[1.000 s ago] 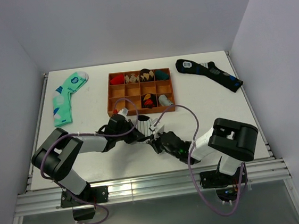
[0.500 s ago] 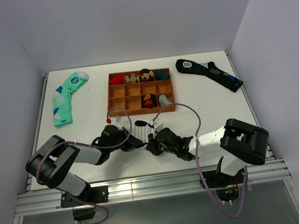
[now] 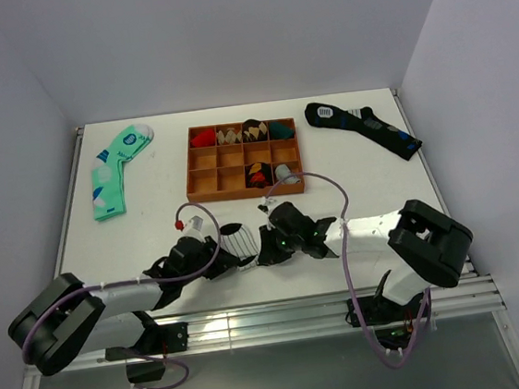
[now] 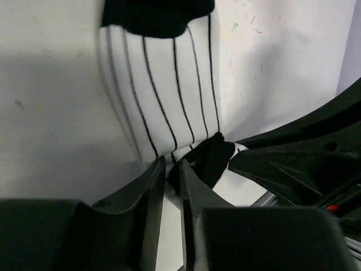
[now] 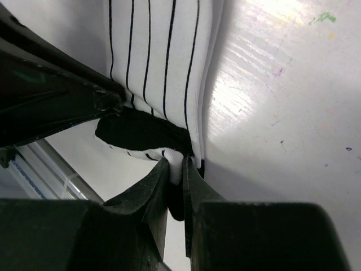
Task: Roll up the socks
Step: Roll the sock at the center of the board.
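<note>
The white sock with thin black stripes (image 3: 243,241) lies on the table near the front edge, between my two grippers. In the left wrist view the sock (image 4: 163,84) stretches away with a black end at the top. My left gripper (image 4: 172,169) is opening at its near edge, beside a folded black part. In the right wrist view my right gripper (image 5: 176,169) is shut on the sock's (image 5: 163,51) near white and black edge. From above, the left gripper (image 3: 232,259) and right gripper (image 3: 267,249) almost meet at the sock.
A brown compartment tray (image 3: 203,168) with several rolled socks stands behind the grippers. A mint green sock (image 3: 113,173) lies at the back left and a long black sock (image 3: 364,126) at the back right. The table's front rail (image 3: 254,320) is close.
Both grippers have moved with the striped sock towards the front edge and slightly left. The left arm has stretched out low to the left. The right arm has moved only a little.
</note>
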`<state>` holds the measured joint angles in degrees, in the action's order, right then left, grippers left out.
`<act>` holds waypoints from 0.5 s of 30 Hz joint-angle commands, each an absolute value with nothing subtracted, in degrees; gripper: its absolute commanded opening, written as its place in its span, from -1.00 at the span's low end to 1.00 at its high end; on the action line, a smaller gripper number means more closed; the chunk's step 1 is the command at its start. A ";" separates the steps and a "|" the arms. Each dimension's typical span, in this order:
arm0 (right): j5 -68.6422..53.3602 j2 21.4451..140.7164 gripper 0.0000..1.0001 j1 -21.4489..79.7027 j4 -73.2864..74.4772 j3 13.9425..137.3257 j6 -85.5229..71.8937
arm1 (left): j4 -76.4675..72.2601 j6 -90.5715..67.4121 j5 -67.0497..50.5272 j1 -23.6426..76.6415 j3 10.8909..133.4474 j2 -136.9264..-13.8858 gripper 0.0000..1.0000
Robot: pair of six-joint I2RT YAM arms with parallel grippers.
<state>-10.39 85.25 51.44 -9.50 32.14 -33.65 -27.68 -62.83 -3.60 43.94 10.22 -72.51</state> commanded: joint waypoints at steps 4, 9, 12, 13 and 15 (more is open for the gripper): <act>-10.63 86.40 -0.80 50.54 11.40 39.36 -28.75 | -17.93 -61.17 9.66 48.34 7.12 -65.67 -0.46; -10.46 88.14 -0.80 50.62 16.08 42.53 -26.37 | -18.28 -60.39 16.68 52.55 5.80 -57.50 -0.31; -10.55 89.91 -0.81 50.54 17.84 44.56 -25.23 | -17.50 -58.63 20.11 54.75 5.80 -53.02 -0.25; -10.63 90.26 -0.82 50.54 18.28 45.26 -25.05 | -17.75 -57.84 20.65 55.36 5.80 -51.87 -0.25; -10.46 90.61 -0.82 50.54 18.89 45.88 -24.79 | -17.58 -55.30 22.14 57.38 6.15 -48.80 -0.22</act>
